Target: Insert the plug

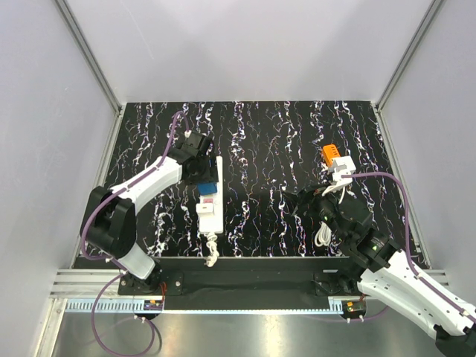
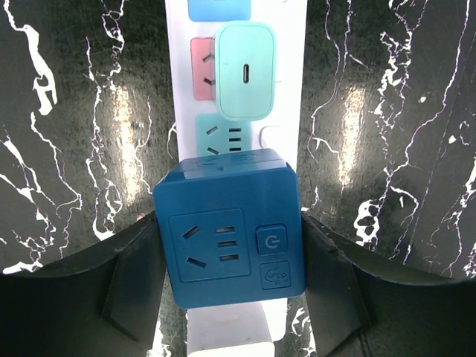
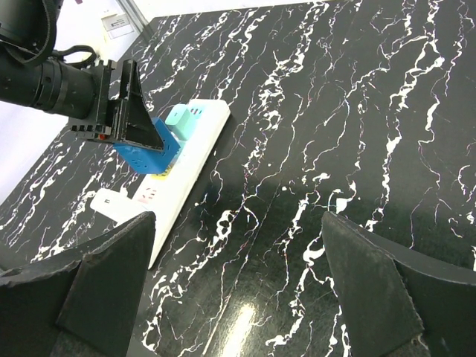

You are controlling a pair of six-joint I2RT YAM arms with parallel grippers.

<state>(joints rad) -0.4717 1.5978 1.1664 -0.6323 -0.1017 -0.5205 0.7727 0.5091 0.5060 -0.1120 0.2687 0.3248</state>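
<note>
Black white-veined tabletop [image 1: 282,149] bearing power strip [image 1: 209,217], pale walls [image 1: 253,44], possibly fabric

Black marbled table [image 1: 297,134], pale grey walls [image 1: 245,44]

No words or numbers are legible. On the blue plug [image 2: 229,238], centre of the left wrist view, the upper button [image 2: 271,241] bears a power sign; the sign on the lower button [image 2: 274,277] is unclear. A white label [image 3: 119,26], upper left of the right wrist view, is too small to read.
</note>
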